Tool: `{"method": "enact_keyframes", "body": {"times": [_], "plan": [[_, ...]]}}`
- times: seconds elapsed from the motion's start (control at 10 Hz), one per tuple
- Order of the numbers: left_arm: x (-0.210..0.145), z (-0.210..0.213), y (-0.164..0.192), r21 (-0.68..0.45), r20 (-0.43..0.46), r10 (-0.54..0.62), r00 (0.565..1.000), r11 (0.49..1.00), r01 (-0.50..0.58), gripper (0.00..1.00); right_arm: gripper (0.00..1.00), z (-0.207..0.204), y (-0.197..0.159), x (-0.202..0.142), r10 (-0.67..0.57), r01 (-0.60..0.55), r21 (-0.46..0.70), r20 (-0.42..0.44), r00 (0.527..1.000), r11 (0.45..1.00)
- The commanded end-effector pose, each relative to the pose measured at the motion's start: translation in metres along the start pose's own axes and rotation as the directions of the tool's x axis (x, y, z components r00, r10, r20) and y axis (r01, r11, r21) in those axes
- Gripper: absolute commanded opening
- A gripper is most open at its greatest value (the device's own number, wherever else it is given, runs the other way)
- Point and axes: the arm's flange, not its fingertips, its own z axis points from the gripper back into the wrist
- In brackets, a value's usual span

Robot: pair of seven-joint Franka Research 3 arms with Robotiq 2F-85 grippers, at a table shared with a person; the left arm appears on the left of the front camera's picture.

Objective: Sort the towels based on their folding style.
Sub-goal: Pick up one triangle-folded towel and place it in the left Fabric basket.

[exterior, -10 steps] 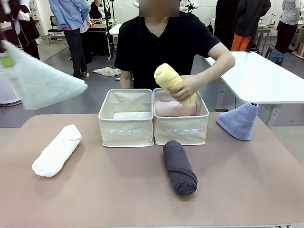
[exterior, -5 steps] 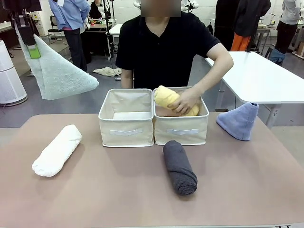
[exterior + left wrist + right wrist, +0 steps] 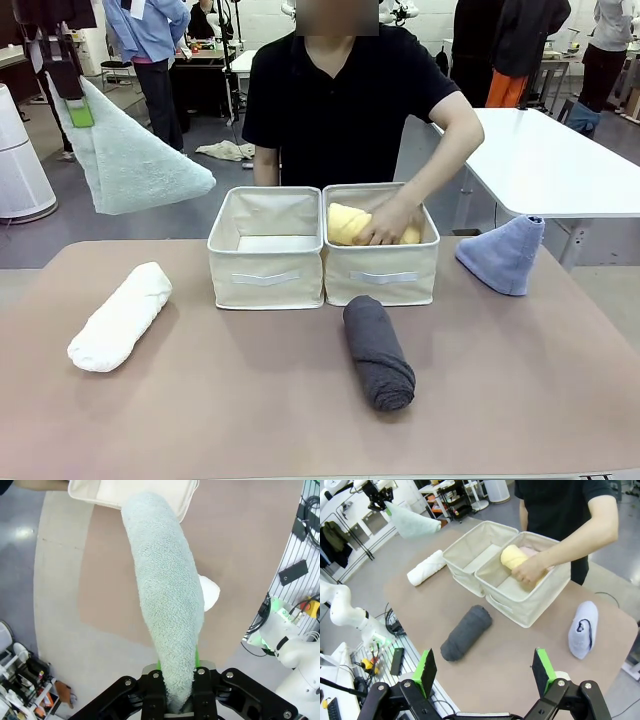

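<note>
Front view: L gripper (image 3: 77, 110) clamped on pale green towel (image 3: 138, 165) at 10 o'clock; next, prob. lower it into L bin (image 3: 264, 276).

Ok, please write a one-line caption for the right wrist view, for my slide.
Open right end effector overlooks a person's hand setting a yellow rolled towel into a cream fabric bin.

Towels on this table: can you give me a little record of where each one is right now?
left robot hand: shut on pale green towel, held in the air
right robot hand: open, holding nothing
person's hand: on yellow towel inside right bin
on table: white roll, dark grey roll, blue cone
</note>
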Motion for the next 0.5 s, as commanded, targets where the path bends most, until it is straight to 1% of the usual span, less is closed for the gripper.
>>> {"method": "enact_keyframes", "body": {"times": [0.0, 0.1, 0.2, 0.3, 0.4], "plan": [[0.036, -0.001, 0.018, 0.064, -0.044, -0.188, 0.981, 0.98, 0.191, 0.18, 1.0, -0.001, -0.001, -0.001, 0.008, -0.009, 0.02, 0.015, 1.0, 1.0], [0.064, -0.007, 0.027, 0.122, -0.099, -0.291, 0.952, 0.946, 0.302, 0.18, 1.0, -0.001, -0.001, -0.001, 0.008, -0.009, 0.02, 0.015, 1.0, 1.0], [0.084, -0.014, 0.03, 0.144, -0.143, -0.365, 0.92, 0.912, 0.384, 0.18, 1.0, -0.001, -0.001, -0.001, 0.008, -0.009, 0.02, 0.015, 1.0, 1.0], [0.102, -0.019, 0.03, 0.156, -0.162, -0.439, 0.884, 0.873, 0.462, 0.18, 1.0, -0.001, -0.001, -0.001, 0.008, -0.009, 0.02, 0.015, 1.0, 1.0], [0.12, -0.023, 0.033, 0.163, -0.181, -0.49, 0.853, 0.84, 0.517, 0.18, 1.0, -0.001, -0.001, -0.001, 0.008, -0.009, 0.02, 0.015, 1.0, 1.0]]}}
